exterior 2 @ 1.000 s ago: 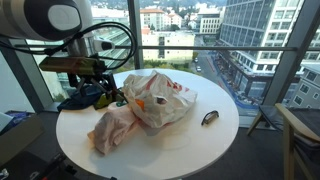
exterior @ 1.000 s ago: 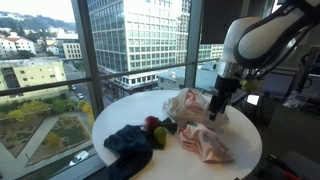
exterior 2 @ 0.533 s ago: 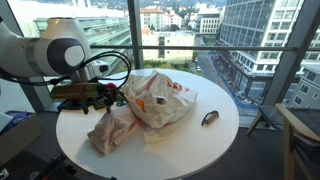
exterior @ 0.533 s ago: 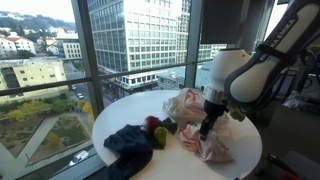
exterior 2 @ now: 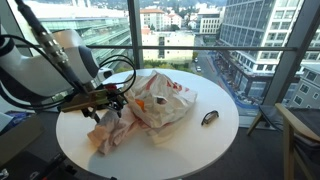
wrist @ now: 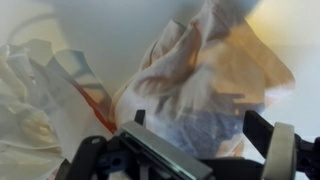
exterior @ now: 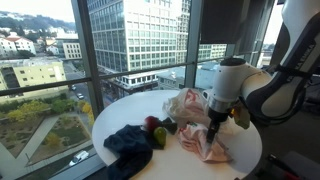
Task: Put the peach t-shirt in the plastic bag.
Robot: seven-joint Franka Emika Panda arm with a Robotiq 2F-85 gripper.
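Peach, crumpled t-shirt [exterior: 205, 144] beside crinkly translucent plastic bag [exterior 2: 160, 99]

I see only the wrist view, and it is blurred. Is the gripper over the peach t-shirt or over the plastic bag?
Observer: Over the peach t-shirt; in an exterior view the gripper hangs low above its crumpled middle.
Operator: Where does the bag lie?
Observer: The plastic bag lies against the t-shirt, at the middle of the round table.
Operator: Anything else nearby?
Observer: A dark blue cloth lies apart, at the table edge toward the window.
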